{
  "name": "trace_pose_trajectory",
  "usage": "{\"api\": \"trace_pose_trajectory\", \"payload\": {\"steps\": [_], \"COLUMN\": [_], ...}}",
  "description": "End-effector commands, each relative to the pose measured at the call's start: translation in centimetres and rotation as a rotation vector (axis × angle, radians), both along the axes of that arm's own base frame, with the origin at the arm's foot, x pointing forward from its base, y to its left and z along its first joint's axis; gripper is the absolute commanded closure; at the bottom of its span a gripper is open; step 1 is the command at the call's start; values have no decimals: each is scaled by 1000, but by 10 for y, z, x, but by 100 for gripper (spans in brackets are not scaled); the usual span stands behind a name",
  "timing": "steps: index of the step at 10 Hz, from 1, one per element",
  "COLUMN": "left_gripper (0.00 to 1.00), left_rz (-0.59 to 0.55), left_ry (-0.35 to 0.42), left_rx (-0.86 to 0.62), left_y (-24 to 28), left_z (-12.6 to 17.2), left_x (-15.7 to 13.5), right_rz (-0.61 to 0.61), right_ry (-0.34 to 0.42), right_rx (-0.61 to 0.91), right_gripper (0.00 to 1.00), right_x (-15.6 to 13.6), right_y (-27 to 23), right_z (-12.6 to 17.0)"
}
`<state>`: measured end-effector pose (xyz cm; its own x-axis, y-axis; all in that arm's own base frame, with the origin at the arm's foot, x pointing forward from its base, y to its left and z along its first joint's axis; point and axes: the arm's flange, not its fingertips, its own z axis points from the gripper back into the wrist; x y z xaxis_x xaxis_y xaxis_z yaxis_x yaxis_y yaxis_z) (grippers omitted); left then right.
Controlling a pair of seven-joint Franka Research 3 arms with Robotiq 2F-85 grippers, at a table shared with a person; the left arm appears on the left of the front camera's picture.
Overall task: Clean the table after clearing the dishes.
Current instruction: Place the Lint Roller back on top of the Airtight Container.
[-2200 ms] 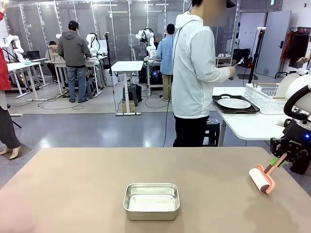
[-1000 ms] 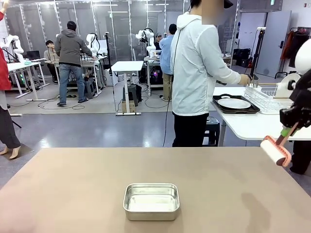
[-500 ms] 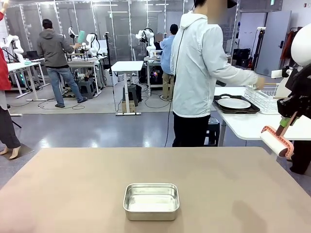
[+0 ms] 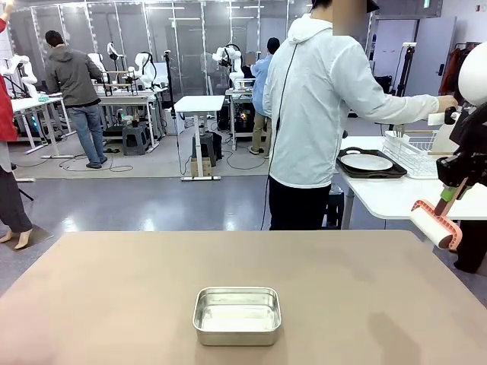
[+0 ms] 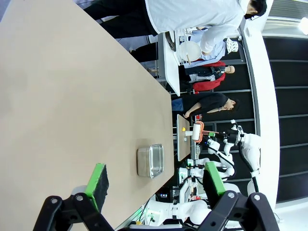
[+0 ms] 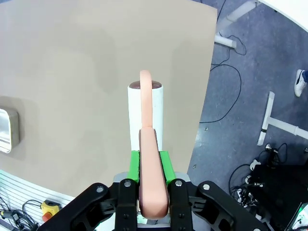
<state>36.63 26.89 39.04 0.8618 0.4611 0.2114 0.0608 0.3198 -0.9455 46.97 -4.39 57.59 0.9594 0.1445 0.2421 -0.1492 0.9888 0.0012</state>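
My right tool (image 6: pixel 153 185) clamped on lint roller (image 4: pixel 434 223) handle, roller in the air over the counter near its right edge. Left tool (image 5: pixel 153 179) fingers apart, empty. Dishes (image 4: pixel 366 162) sit on side table. Judgement: lower roller flat, sweep straight lanes, skirt steel pan (image 4: pixel 237 315).

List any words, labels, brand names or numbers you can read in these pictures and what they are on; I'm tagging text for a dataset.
None can be read.
The steel pan, the table and the lint roller held by the right end effector carry no visible print.
A small green sign at the ceiling is too small to read.
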Motion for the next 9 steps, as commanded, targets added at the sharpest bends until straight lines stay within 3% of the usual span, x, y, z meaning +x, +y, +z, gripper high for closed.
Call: {"api": "trace_pose_trajectory", "payload": {"steps": [1,6,7,8,9], "left_gripper": [0,0,0,0,0], "left_rz": [4,4,4,4,4], "left_ry": [8,8,8,8,8], "left_rx": [-7,-7,-7,-7,-7], "left_y": [0,0,0,0,0], "left_z": [5,5,5,5,5], "left_x": [-3,-3,-3,-3,-3], "right_rz": [15,2,307,529,706], "right_ry": [-4,0,-129,-197,-219], "right_rx": [21,0,-105,-145,-212], "right_gripper": [80,80,80,80,80], "right_x": [-1,0,-8,-12,-11], "right_y": [2,1,38,81,122], "right_z": [2,0,17,33,45]}}
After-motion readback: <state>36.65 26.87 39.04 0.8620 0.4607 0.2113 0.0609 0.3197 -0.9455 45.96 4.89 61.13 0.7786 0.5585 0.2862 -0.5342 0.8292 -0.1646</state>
